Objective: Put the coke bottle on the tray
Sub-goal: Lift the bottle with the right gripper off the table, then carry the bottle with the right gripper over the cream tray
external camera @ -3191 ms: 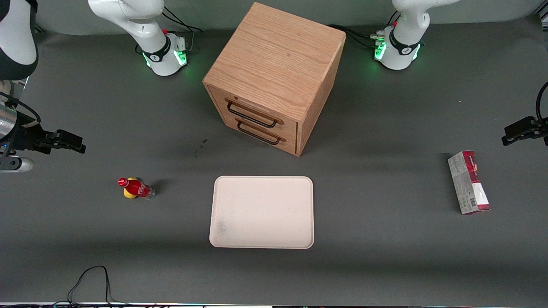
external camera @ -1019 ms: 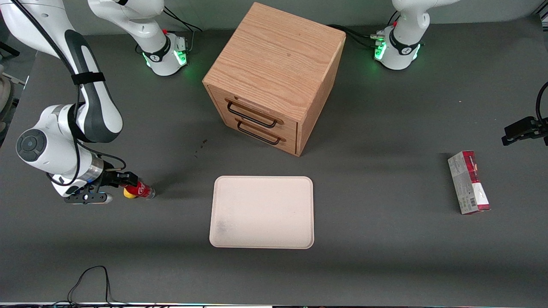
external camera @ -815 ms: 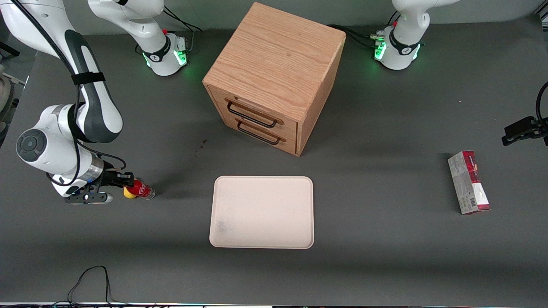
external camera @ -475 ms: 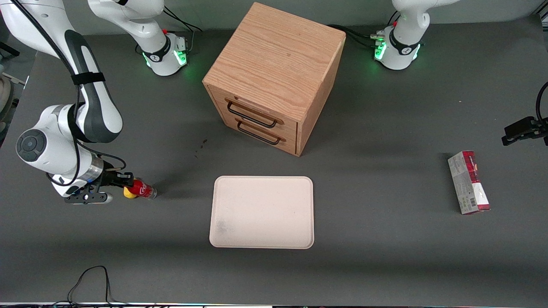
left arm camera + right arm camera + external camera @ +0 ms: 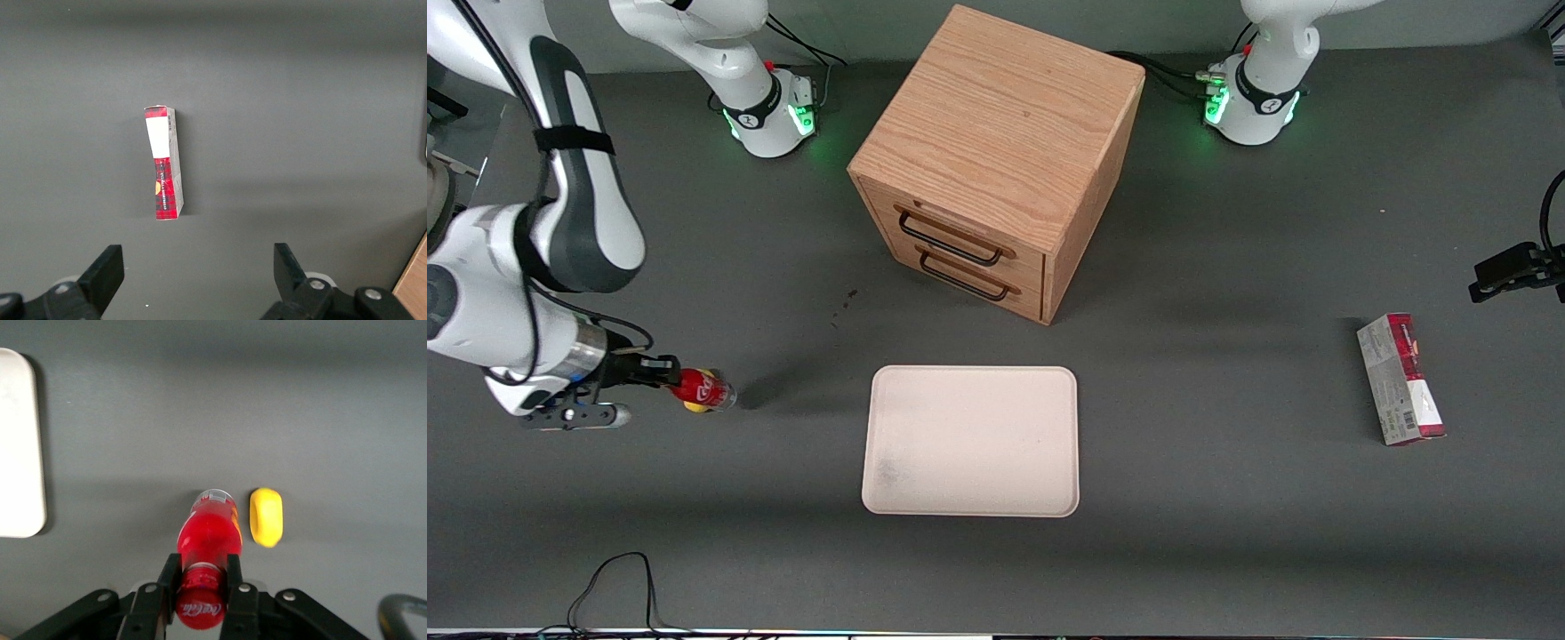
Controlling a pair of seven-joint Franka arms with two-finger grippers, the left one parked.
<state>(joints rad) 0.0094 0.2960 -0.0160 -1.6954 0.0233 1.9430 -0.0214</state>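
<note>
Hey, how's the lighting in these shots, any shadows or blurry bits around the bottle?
Front view: even overhead light; the coke bottle, held at its neck by the gripper, casts a soft shadow toward the tray. Right wrist view: the bottle's cap end nearest the lens looks soft; the yellow lump beside it is sharper. No strong glare.

Coke bottle (image 5: 701, 390): small, red cap, red label with white script, clear base; gripped at the neck by the gripper (image 5: 665, 373), lower left of the front frame. Tray (image 5: 970, 441): cream, rounded corners, smudged, lying flat at lower centre, well apart.
</note>
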